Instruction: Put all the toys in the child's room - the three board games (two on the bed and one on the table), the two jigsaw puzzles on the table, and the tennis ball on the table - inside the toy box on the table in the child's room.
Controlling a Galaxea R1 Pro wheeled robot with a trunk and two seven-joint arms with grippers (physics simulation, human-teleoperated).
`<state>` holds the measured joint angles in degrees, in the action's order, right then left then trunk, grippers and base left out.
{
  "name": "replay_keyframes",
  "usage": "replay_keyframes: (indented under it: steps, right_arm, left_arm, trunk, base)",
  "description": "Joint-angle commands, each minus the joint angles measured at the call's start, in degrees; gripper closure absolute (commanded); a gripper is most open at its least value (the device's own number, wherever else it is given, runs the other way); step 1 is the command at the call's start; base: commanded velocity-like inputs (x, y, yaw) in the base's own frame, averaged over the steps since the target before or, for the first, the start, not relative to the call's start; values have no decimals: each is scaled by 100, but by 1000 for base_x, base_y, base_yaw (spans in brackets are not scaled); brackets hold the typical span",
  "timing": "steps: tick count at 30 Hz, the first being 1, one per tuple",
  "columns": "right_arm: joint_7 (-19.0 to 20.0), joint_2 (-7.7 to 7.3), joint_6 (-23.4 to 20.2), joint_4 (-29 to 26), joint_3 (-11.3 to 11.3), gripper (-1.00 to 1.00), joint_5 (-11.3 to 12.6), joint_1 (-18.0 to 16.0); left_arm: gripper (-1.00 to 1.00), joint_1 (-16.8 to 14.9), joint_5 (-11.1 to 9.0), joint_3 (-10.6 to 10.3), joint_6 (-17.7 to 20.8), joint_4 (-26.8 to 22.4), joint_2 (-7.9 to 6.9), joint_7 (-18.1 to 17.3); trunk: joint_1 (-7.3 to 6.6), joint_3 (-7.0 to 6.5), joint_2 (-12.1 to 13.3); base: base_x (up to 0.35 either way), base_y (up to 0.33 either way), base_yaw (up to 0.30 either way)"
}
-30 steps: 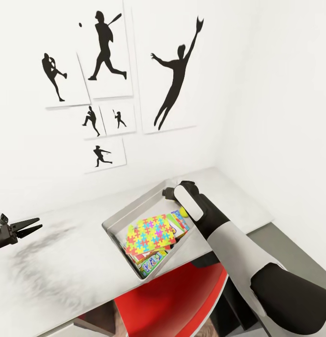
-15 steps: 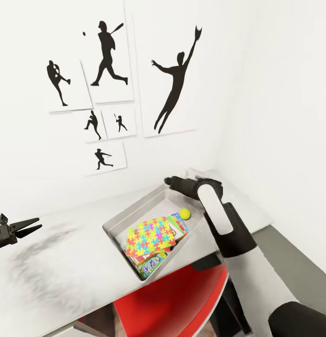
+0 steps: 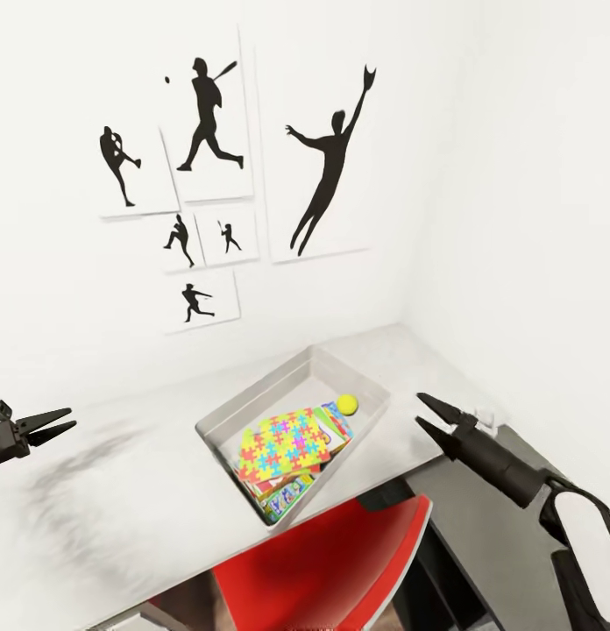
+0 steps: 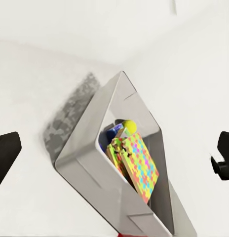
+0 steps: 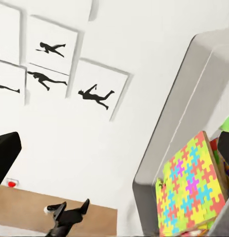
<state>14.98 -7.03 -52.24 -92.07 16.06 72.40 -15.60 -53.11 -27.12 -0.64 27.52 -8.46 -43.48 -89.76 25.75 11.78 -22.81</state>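
Toy box [image 3: 224,421] on table [image 3: 121,491] holds tennis ball [image 3: 346,404], jigsaw puzzles [image 3: 283,443] atop board games [image 3: 283,501]. Right gripper [image 3: 434,417] and left gripper [image 3: 55,422]: jaws open, empty. Ball judged light, prone to roll; grip across its middle

right gripper [image 3: 432,415]: black, pointed fingers | forearm: black, white panel

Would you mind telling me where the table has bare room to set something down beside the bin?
The table is bare from the bin across to the left end effector. A narrower bare strip runs between the bin and the right end effector. The bin itself is crowded: puzzle, game boxes beneath, ball.
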Motion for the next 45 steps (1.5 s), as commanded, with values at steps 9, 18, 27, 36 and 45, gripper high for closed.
replay_keyframes:
  steps: [9, 18, 27, 36, 45]
  right_arm:
    - [1184, -28, 283, 489, 254, -100, -594, 627]
    - [1360, -43, 367, 552, 294, -100, -710, 645]
    - [1372, -45, 379, 598, 301, -100, -719, 646]
    - [1368, -28, 380, 603, 302, -100, -719, 646]
    - [1368, -19, 381, 609, 300, -100, -719, 646]
  left_arm:
    - [-100, -6, -6, -7, 61, 3, -3, -24]
    - [-100, -6, -13, 1, 53, -5, 33, -24]
    - [-100, -6, -13, 7, 52, 2, 1, -24]
    - [-100, -6, -13, 11, 60, 3, -3, -24]
    - [-100, -6, -17, 11, 69, -8, -8, -24]
  trunk:
    - [3, -71, -11]
    - [3, -110, -11]
    - [3, -112, -11]
    - [3, -112, -11]
    - [3, -129, -11]
  base:
    - [-72, 54, -48]
    - [-177, 49, -35]
    - [-75, 5, -2]
    - [-155, 1, 0]
    - [-63, 15, -54]
